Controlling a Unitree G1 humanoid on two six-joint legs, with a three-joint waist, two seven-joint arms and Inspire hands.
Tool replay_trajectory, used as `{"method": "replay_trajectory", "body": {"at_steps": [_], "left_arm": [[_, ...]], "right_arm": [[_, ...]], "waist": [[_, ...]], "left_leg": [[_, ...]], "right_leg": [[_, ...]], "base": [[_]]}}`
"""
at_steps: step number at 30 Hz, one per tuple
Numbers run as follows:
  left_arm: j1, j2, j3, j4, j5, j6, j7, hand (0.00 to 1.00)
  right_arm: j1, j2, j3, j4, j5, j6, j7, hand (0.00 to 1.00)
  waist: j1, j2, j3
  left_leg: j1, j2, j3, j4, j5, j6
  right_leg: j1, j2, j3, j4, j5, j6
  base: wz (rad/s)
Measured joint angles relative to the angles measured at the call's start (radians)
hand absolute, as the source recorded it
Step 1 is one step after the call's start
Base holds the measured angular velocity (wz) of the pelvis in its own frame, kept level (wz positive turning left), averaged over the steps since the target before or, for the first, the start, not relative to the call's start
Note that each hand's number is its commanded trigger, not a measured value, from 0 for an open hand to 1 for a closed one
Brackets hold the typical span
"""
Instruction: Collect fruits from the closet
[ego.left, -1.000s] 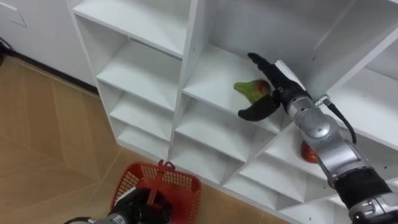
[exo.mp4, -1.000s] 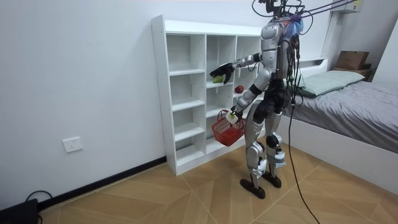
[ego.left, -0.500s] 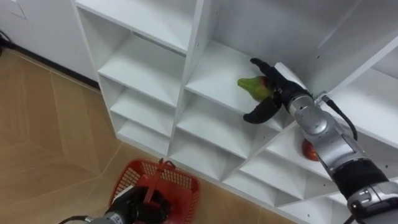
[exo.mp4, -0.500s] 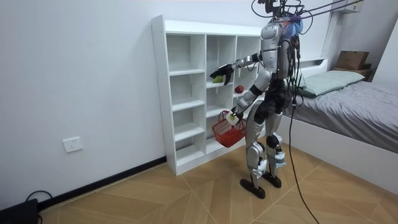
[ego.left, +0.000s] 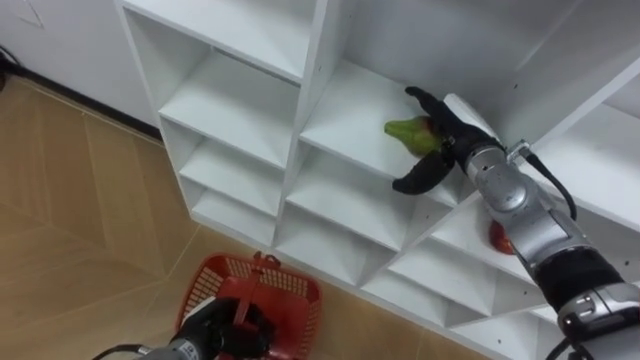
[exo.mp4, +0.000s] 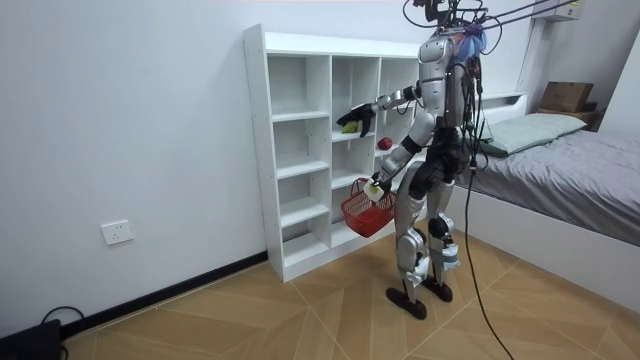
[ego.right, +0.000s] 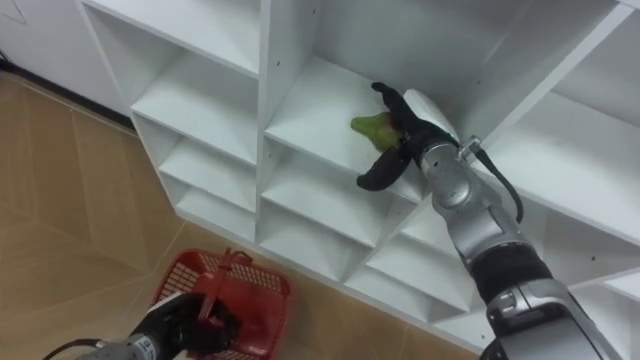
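Green fruit (ego.left: 403, 131) lies against the spread right robot hand (ego.left: 446, 140).

Plain white wall (exo.mp4: 130, 110), black skirting (exo.mp4: 180, 290) along its foot, one socket (exo.mp4: 117, 232) low down. Floor (exo.mp4: 300, 320) light wood, herringbone pattern. White open shelf unit (exo.mp4: 300, 150) stands against the wall. At the room view's right: bed (exo.mp4: 585, 190) with grey cover, pale pillow (exo.mp4: 530, 130), cardboard box (exo.mp4: 565, 96) behind.

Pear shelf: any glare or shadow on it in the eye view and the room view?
Left eye view: no glare; pear and right hand evenly lit, back wall behind shaded grey. Room view: closet cubbies dimmer inside than its front.
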Motion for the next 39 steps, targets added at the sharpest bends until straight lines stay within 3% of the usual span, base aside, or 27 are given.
{"method": "replay_trajectory", "body": {"at_steps": [1, 5, 39], "left_arm": [[0.000, 0.000, 0.000, 0.000, 0.000, 0.000, 0.000, 1.00], [-0.001, 0.000, -0.001, 0.000, 0.000, 0.000, 0.000, 1.00], [-0.021, -0.034, -0.034, 0.000, -0.002, -0.004, 0.027, 1.00]], "right_arm": [[0.000, 0.000, 0.000, 0.000, 0.000, -0.002, 0.000, 1.00], [0.000, 0.000, 0.002, 0.000, 0.000, -0.024, 0.017, 1.00], [-0.001, 0.002, -0.008, -0.008, -0.006, -0.014, -0.019, 1.00]], "waist": [[0.000, 0.000, 0.0000], [-0.003, 0.000, -0.0004], [0.010, 0.024, -0.0013]], "left_leg": [[0.000, 0.000, 0.000, 0.000, 0.000, 0.000], [0.000, 0.000, 0.002, 0.000, 0.003, -0.001], [-0.008, 0.001, 0.006, -0.002, 0.013, -0.002]], "right_leg": [[0.000, 0.000, 0.000, 0.000, 0.000, 0.000], [0.000, 0.000, 0.000, 0.000, 0.000, 0.000], [-0.013, -0.001, 0.008, 0.001, 0.003, -0.001]], "base": [[0.00], [0.00], [0.00]]}}
